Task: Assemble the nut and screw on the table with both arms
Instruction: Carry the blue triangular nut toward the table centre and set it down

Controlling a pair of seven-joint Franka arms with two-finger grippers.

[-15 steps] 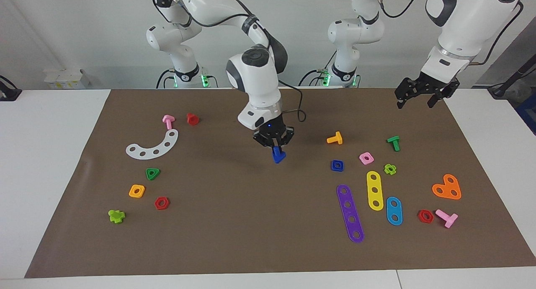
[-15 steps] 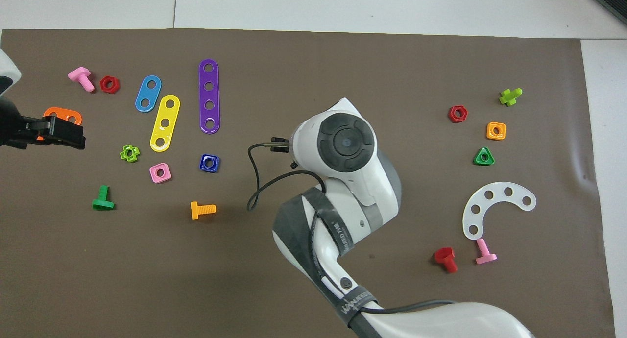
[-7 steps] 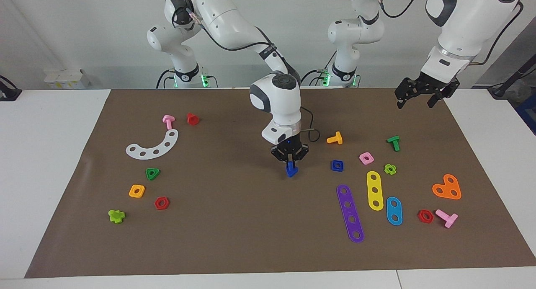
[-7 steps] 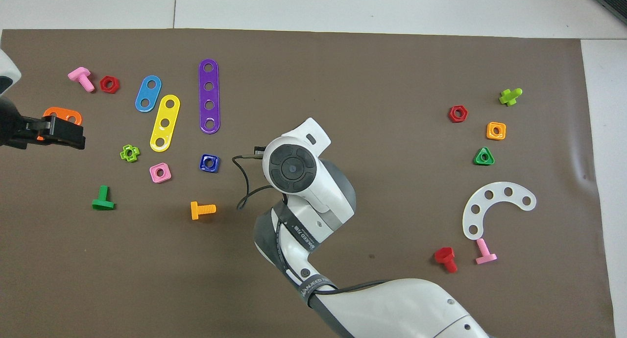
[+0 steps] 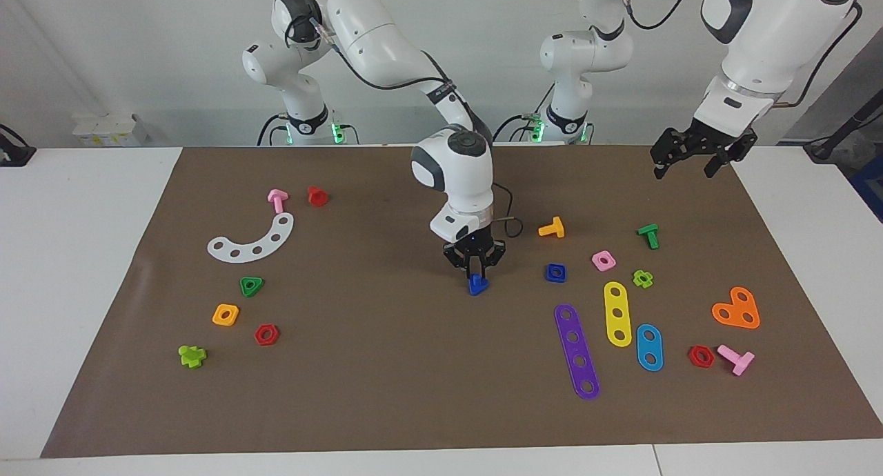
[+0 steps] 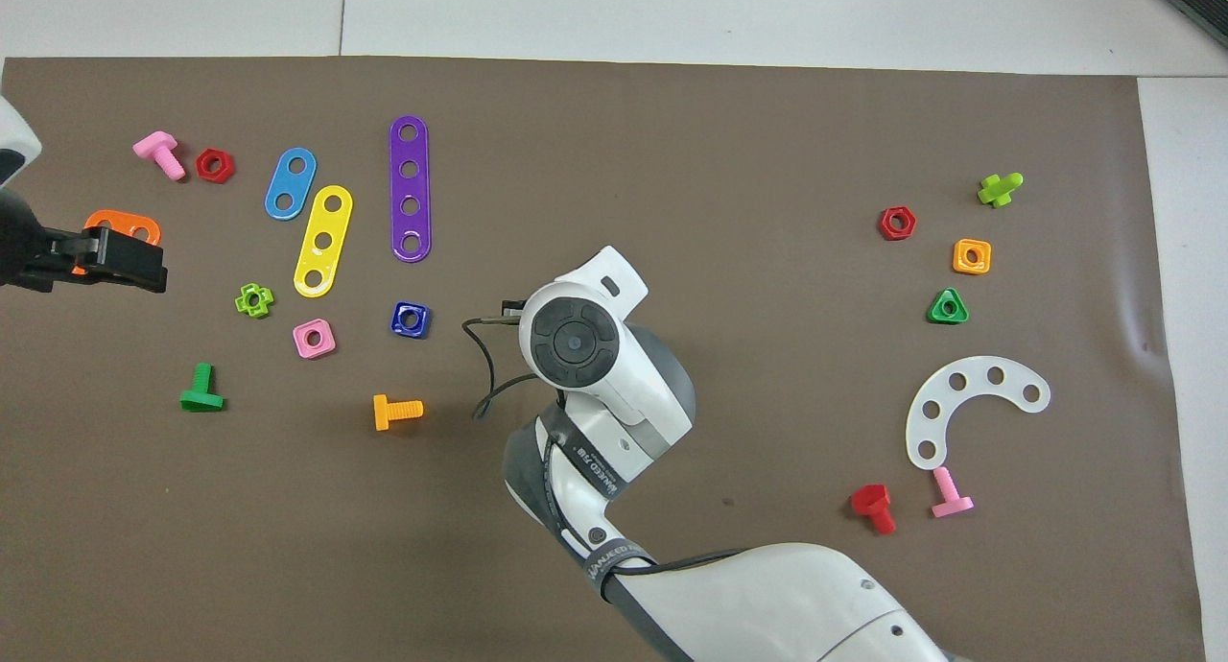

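My right gripper is opening to let go of the dark-blue screw, triangular head down, just above or on the brown mat near the table's middle. In the overhead view the right arm's wrist hides the gripper and the screw. The dark-blue square nut lies flat on the mat beside the screw, toward the left arm's end; it also shows in the overhead view. My left gripper is open and empty, raised over the mat's corner at the left arm's end, and it shows in the overhead view.
Near the nut lie an orange screw, a pink square nut, a purple strip and a yellow strip. Toward the right arm's end lie a white curved plate, a green triangular nut and an orange square nut.
My right gripper carried the dark-blue screw toward the left arm's end and lowered it close to the mat. The left arm has not moved.
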